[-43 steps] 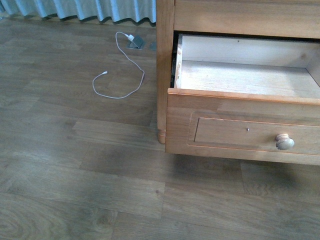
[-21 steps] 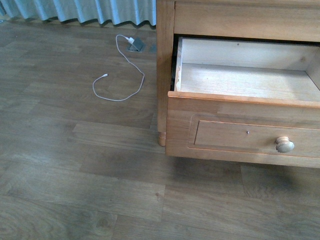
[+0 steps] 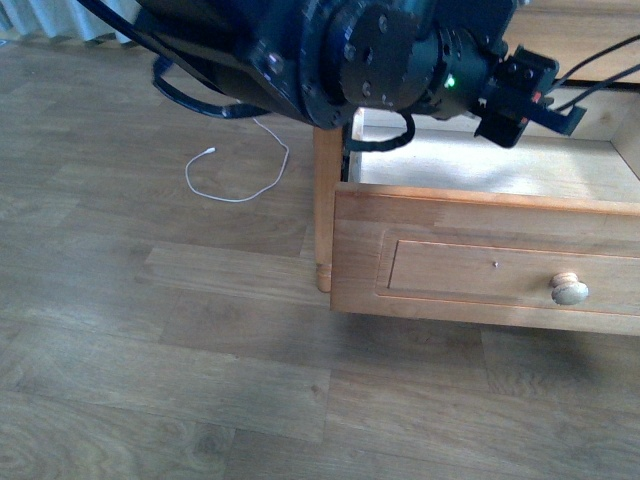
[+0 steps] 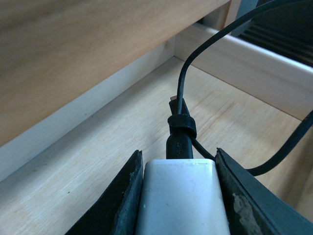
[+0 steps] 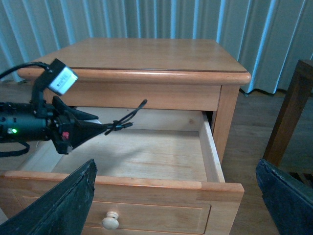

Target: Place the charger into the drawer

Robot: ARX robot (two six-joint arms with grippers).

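My left gripper (image 4: 178, 161) is shut on the charger (image 4: 180, 196), a white brick clamped between both fingers (image 4: 128, 196). Its thick black cable (image 4: 181, 98) sticks out ahead and loops to the side. The gripper hangs inside the open drawer (image 4: 98, 161), just above its pale wood floor. In the front view my left arm (image 3: 400, 60) reaches over the drawer (image 3: 490, 270), whose front carries a round pale knob (image 3: 569, 290). The right wrist view shows the left gripper (image 5: 95, 129) over the drawer (image 5: 146, 180), the cable (image 5: 128, 117) trailing. My right gripper (image 5: 176, 196) is open and empty, in front of the drawer.
A thin white cable (image 3: 235, 185) lies looped on the wooden floor left of the cabinet. The cabinet top (image 5: 146, 54) overhangs the back of the drawer. A dark wooden furniture leg (image 5: 288, 112) stands to the cabinet's side. Blue curtains (image 5: 171, 19) hang behind.
My left arm has come into the front view from the upper left and now reaches over the open drawer. The drawer and the white cable have not moved.
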